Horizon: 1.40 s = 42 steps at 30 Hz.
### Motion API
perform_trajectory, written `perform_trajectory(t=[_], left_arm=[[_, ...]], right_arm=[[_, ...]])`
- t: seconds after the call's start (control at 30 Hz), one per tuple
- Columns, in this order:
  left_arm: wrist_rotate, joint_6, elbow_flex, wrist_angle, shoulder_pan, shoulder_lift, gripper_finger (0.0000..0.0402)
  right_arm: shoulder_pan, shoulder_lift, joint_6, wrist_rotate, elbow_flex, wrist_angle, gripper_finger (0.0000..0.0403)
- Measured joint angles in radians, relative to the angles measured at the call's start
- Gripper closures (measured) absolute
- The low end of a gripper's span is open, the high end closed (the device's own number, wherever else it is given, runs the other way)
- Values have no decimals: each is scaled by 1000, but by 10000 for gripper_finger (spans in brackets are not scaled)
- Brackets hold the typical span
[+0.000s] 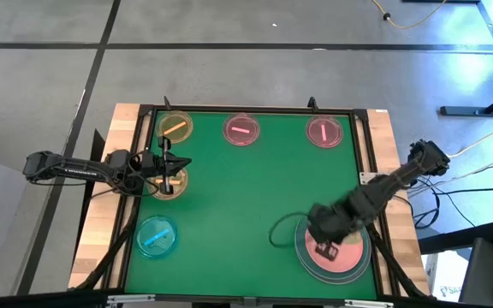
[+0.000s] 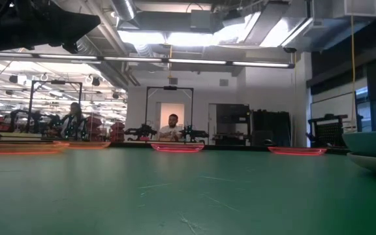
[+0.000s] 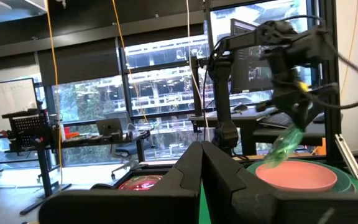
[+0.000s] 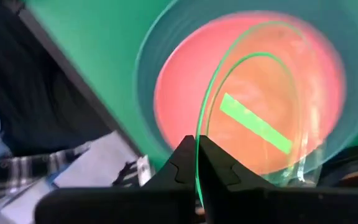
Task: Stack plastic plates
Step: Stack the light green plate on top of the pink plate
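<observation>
My right gripper (image 1: 325, 246) is over the near right stack, a medium pink plate (image 1: 342, 254) lying in a large pale-teal plate (image 1: 308, 261). It is shut on a small translucent green plate (image 4: 257, 118). My left gripper (image 1: 171, 171) is shut and sits above a small yellow plate (image 1: 168, 183) at the left side; whether it touches it I cannot tell. Lying flat on the green mat are another yellow plate (image 1: 175, 128), two small pink plates (image 1: 241, 130) (image 1: 324, 131) and a blue plate (image 1: 157, 236). My right gripper pinches the green plate's rim (image 4: 197, 163) between its two fingers, coming from above and slanting down. The plate is tilted and hangs below the fingers (image 3: 288, 146), right over the pink plate (image 3: 297, 176); whether its lower edge touches the pink plate cannot be told.
A raised black frame (image 1: 255, 109) borders the green mat (image 1: 246, 197), with wooden table edges (image 1: 127, 128) outside it. The mat's middle holds no plates. In the low view the stack's large plates (image 2: 373, 149) stand at the right. People sit in the room beyond (image 2: 172, 126).
</observation>
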Motion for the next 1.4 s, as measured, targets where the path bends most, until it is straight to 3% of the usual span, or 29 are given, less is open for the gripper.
perform_trajectory(t=[0.1, 0.23, 0.3, 0.7, 1.13, 1.23, 1.4], left_arm=[[0, 0, 0, 0, 0, 0, 398], [0, -1, 0, 0, 0, 0, 398], [0, -2, 0, -1, 0, 0, 398], [0, 0, 0, -1, 0, 0, 398], [0, 0, 0, -1, 0, 0, 398], [0, -1, 0, -1, 0, 0, 398], [0, -1, 0, -1, 0, 0, 398]], right_arm=[[68, 10, 52, 22, -1, 51, 400], [102, 33, 52, 170, -1, 84, 398], [102, 55, 32, 185, -2, 87, 398], [69, 159, -64, -16, -147, 200, 397], [69, 166, -56, -42, -223, 257, 396], [69, 166, -55, -42, -223, 257, 379], [69, 166, -55, -42, -223, 257, 313]])
